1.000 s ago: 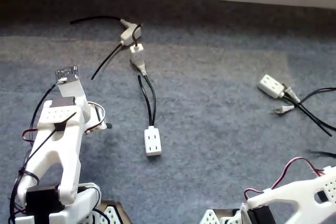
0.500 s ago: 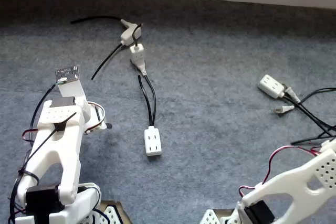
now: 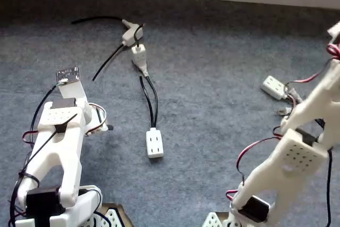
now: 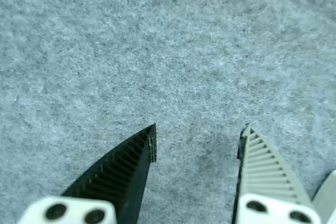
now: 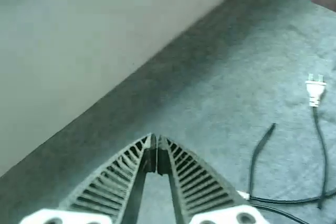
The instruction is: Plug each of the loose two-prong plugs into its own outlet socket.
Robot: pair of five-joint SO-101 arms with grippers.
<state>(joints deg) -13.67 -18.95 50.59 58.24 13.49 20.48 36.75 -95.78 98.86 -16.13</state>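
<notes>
Loose plug (image 3: 281,111): on the carpet (image 3: 212,78) near the white socket (image 3: 273,86), lying sideways, close by the right arm (image 3: 295,155).
Nearer arm: the right one.
Right gripper (image 5: 156,140): pressed together, empty, held up high.
Left gripper (image 4: 198,142): spread open, empty, far away.

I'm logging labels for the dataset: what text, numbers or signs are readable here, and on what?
No readable text.
The outlet socket and the loose plug show no print.
Any marks on the small board are too blurred to read.
</notes>
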